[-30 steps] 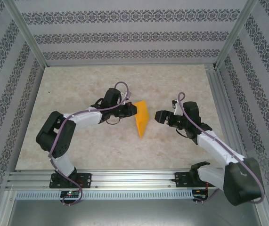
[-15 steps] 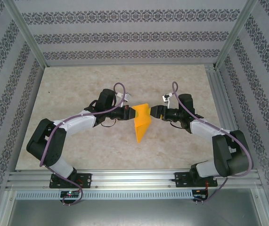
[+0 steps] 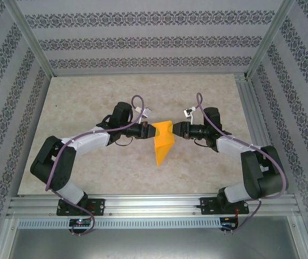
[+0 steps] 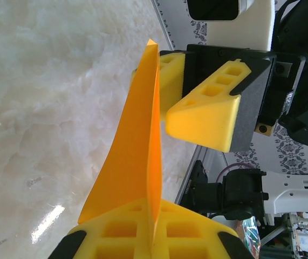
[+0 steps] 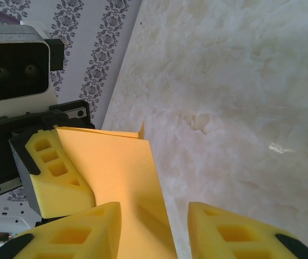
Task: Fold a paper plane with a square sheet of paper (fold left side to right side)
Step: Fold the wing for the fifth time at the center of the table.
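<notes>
Item: paper plane (image 3: 163, 141), orange-yellow, folded to a narrow wedge and standing on edge. We record its wide end uppermost in the overhead view and its point lowest.

Left fingers (image 3: 148, 130): at the plane's left, closed tight on the wide end, with the paper pinched between them.

Right fingers (image 3: 178, 129): at the plane's right, partly apart, one on each side of the same wide end. A gap shows beside the paper, so nothing is gripped.

Bench (image 3: 89, 97), pale and marbled: beneath the plane, its middle under it. We cannot tell whether the point touches it.
</notes>
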{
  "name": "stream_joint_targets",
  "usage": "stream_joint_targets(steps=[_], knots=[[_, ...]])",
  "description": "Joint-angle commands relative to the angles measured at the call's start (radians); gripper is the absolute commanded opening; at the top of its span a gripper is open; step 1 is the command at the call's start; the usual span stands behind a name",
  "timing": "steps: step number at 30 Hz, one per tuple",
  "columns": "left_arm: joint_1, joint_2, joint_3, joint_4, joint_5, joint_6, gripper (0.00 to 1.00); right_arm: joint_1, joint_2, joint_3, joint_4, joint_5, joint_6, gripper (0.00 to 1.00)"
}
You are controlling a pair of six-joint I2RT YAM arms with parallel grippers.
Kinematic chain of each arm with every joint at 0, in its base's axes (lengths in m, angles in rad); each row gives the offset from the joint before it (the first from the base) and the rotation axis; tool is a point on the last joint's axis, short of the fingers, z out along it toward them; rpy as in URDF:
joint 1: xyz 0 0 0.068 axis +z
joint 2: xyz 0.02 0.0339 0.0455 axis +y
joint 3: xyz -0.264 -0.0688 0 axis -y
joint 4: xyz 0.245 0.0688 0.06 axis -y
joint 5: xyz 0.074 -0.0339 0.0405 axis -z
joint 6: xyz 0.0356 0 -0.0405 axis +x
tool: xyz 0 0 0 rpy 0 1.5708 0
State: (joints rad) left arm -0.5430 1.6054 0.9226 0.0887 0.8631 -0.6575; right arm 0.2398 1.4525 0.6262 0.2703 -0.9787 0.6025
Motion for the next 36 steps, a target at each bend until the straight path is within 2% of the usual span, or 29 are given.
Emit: stream_joint_targets(steps=[1, 7, 9, 15, 18, 19, 20, 22, 24, 26, 29, 32, 36], knots=[[0.015, 0.007, -0.004, 0.026, 0.009, 0.033, 0.03, -0.003, 0.009, 0.012, 0.032, -0.029, -0.015, 0.33], [0.020, 0.024, -0.008, 0.044, 0.005, 0.022, 0.03, -0.002, 0.011, 0.010, -0.012, -0.022, -0.043, 0.16], [0.023, 0.025, -0.008, 0.031, -0.003, 0.025, 0.07, -0.002, 0.013, 0.009, -0.024, -0.012, -0.052, 0.09], [0.049, 0.021, -0.024, -0.007, -0.028, 0.041, 0.12, 0.004, 0.029, 0.010, -0.038, -0.002, -0.061, 0.06], [0.055, 0.022, -0.026, -0.027, -0.042, 0.045, 0.24, 0.025, 0.048, 0.017, -0.044, 0.012, -0.059, 0.00], [0.058, 0.016, -0.028, -0.036, -0.048, 0.052, 0.30, 0.031, 0.056, 0.022, -0.046, 0.021, -0.054, 0.00], [0.062, 0.002, -0.028, -0.060, -0.066, 0.067, 0.40, 0.038, 0.065, 0.027, -0.050, 0.033, -0.047, 0.00], [0.077, -0.046, -0.027, -0.146, -0.134, 0.115, 0.50, 0.044, 0.082, 0.033, -0.050, 0.059, -0.018, 0.00], [0.083, -0.113, -0.007, -0.294, -0.273, 0.191, 0.57, 0.048, 0.092, 0.037, -0.056, 0.093, 0.026, 0.00], [0.081, -0.193, 0.001, -0.403, -0.388, 0.241, 0.61, 0.052, 0.096, 0.040, -0.082, 0.141, 0.072, 0.00], [0.063, -0.305, -0.016, -0.477, -0.487, 0.242, 0.64, 0.062, 0.083, 0.040, -0.128, 0.221, 0.138, 0.00], [-0.005, -0.383, -0.045, -0.520, -0.571, 0.210, 0.64, 0.060, 0.075, 0.044, -0.194, 0.309, 0.202, 0.00], [-0.152, -0.410, -0.091, -0.507, -0.665, 0.156, 0.63, 0.060, 0.110, 0.051, -0.194, 0.344, 0.264, 0.00]])
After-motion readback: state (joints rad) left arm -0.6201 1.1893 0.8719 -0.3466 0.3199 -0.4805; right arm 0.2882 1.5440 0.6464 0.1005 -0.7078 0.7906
